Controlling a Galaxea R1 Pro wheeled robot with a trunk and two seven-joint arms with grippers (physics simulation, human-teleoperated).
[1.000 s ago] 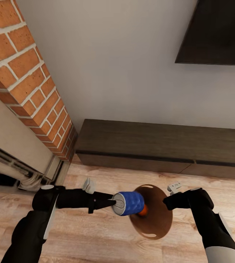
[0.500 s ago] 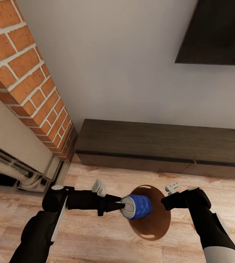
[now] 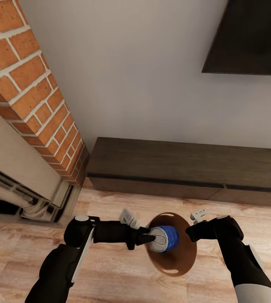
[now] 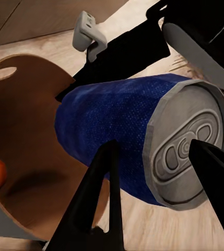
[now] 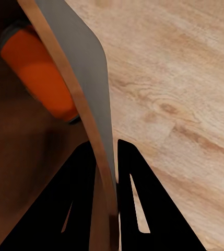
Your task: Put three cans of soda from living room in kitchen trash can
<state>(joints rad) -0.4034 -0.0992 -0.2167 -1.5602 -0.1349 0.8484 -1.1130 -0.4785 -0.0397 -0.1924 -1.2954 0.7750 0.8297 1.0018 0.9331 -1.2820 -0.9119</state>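
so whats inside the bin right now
An orange can lies in the bin, against its wall. The blue can, held sideways by the left gripper over the opening, covers part of the interior, so anything under it is hidden.

Blue can (image 4: 122, 141) in left claw (image 4: 158, 178)

The blue soda can (image 4: 109, 138) has a finely dimpled, matt-looking body and a dull brushed-metal silver top. The round tapered bin (image 3: 181, 259) looks like smooth matt stuff, pale grey outside (image 5: 85, 73), orange-brown inside. The orange can (image 5: 38, 73) in it is plain and smooth. The pale wood floor (image 3: 110, 277) shows grain, low sheen. The black gripper fingers (image 5: 78, 209) are flat matt. The red brick column (image 3: 30, 80) is rough.
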